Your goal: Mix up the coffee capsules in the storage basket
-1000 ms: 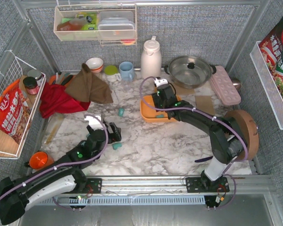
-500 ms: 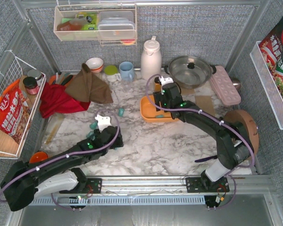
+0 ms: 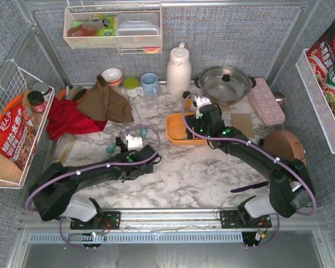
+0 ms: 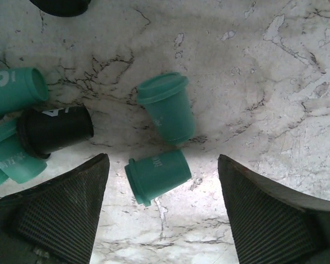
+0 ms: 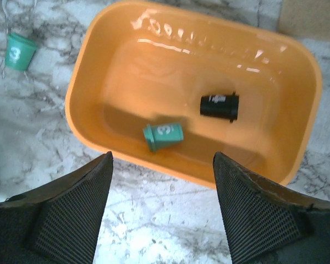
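Observation:
The orange storage basket [image 5: 88, 71] holds a teal capsule marked 3 [image 5: 163, 136] and a black capsule [image 5: 220, 106]. It shows in the top view [image 3: 173, 134] too. My right gripper [image 5: 162, 159] is open and empty above the basket's near wall, and it appears in the top view [image 3: 198, 125]. Another teal capsule [image 5: 19, 51] lies outside the basket. My left gripper [image 4: 162, 163] is open low over the marble, with a lying teal capsule [image 4: 157, 175] between its fingers. A second teal capsule [image 4: 166, 107] lies just beyond. A black capsule [image 4: 58, 129] and more teal ones [image 4: 14, 91] are clustered at the left.
A steel pot [image 3: 223, 84], a white jug [image 3: 178, 70], a blue mug [image 3: 150, 84], a pink egg tray [image 3: 267, 100] and a brown cloth [image 3: 106, 100] line the back. A round wooden board [image 3: 285, 145] lies at the right. Wire racks hang on both side walls.
My left arm has come down low over the loose capsules. My right gripper has stayed over the basket. Both stay open.

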